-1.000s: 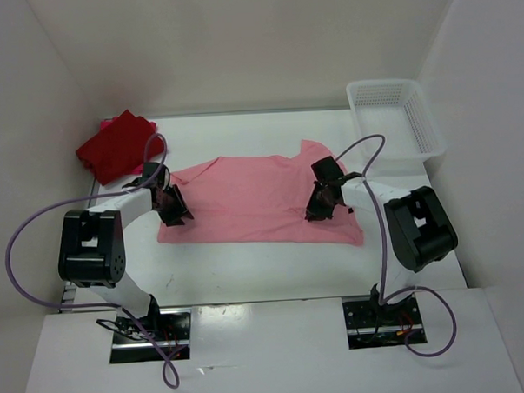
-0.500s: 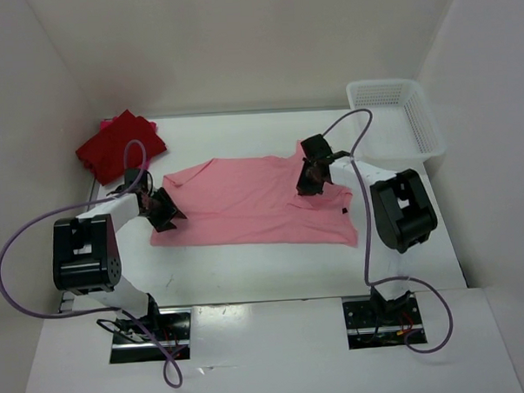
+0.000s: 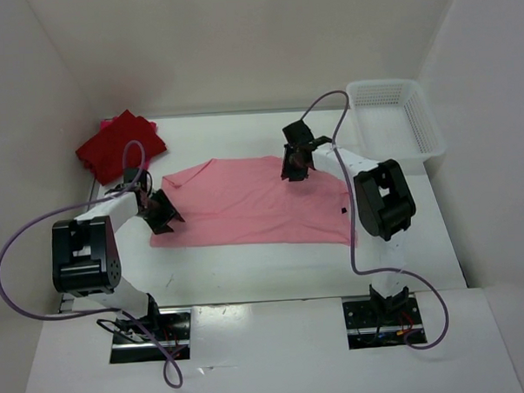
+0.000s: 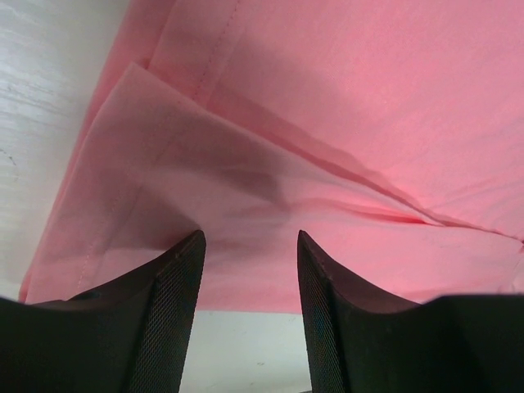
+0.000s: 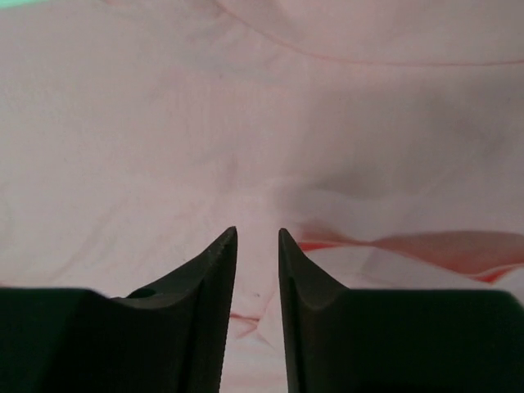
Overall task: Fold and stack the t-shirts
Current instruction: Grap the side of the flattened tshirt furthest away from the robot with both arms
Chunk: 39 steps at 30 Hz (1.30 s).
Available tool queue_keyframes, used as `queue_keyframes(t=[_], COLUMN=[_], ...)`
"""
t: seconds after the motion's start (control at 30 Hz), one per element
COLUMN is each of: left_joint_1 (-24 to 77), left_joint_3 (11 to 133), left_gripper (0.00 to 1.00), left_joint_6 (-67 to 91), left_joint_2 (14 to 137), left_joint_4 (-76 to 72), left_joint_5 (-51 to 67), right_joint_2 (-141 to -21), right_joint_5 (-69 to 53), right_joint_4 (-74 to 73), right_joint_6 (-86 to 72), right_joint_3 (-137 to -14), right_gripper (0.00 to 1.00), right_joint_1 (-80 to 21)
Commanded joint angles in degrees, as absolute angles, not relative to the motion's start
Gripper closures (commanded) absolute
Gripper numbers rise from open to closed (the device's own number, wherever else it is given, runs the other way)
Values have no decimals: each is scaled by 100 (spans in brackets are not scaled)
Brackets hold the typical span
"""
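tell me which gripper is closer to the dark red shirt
Left. The left gripper is at the left end of the pink shirt, just in front of the dark red shirt; the right gripper is well off to the right.

Only a sliver of the crimson-pink t-shirt [image 3: 107,123] peeks from behind the dark red t-shirt [image 3: 121,147]. Both wrist views cut the light pink t-shirt [image 4: 352,98] off at their edges; the right one is blurred.
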<state>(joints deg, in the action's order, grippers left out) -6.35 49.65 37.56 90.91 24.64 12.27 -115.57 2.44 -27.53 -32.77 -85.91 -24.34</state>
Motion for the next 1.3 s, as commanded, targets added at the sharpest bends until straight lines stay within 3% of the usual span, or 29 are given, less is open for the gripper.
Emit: queue_keyframes(t=[0.0,0.07,0.23,0.4,0.47,0.53,0.57,1.0,1.27], left_joint_1=[-677,-677,-677,-677,-677,-677,-729,-729,-729], left_joint_3=[5263,5474,6362,6627,6768,6828,6925,6996,7005], left_gripper=[43,43,48,64,61,47,47,47,63], left_joint_6=[3665,3665,3884,4727,4921,5176,5246,6090,6152], left_joint_2=[8746,8675,9061,9719,9878,10203,10335,11039,11145], left_joint_4=[2584,2584,2366,1592,1434,1380,1380,721,589], left_joint_5=[1204,1143,844,414,273,272,342,466,650], right_joint_2=[-11198,-10794,-10073,-9826,-9747,-9686,-9686,-9334,-9632], right_joint_5=[536,588,318,264,211,211,211,35,211], right_joint_4=[-3006,-3006,-2752,-2698,-2619,-2619,-2619,-2725,-2620], right_joint_6=[-3103,-3050,-3103,-3155,-3155,-3094,-3094,-3041,-2927], right_joint_3=[-8684,-8526,-7807,-7436,-7383,-7444,-7444,-7128,-7531], right_gripper=[69,73,99,99,98,96,96,94,80], right_joint_1=[-2531,-2531,-2531,-2531,-2531,-2531,-2531,-2531,-2417])
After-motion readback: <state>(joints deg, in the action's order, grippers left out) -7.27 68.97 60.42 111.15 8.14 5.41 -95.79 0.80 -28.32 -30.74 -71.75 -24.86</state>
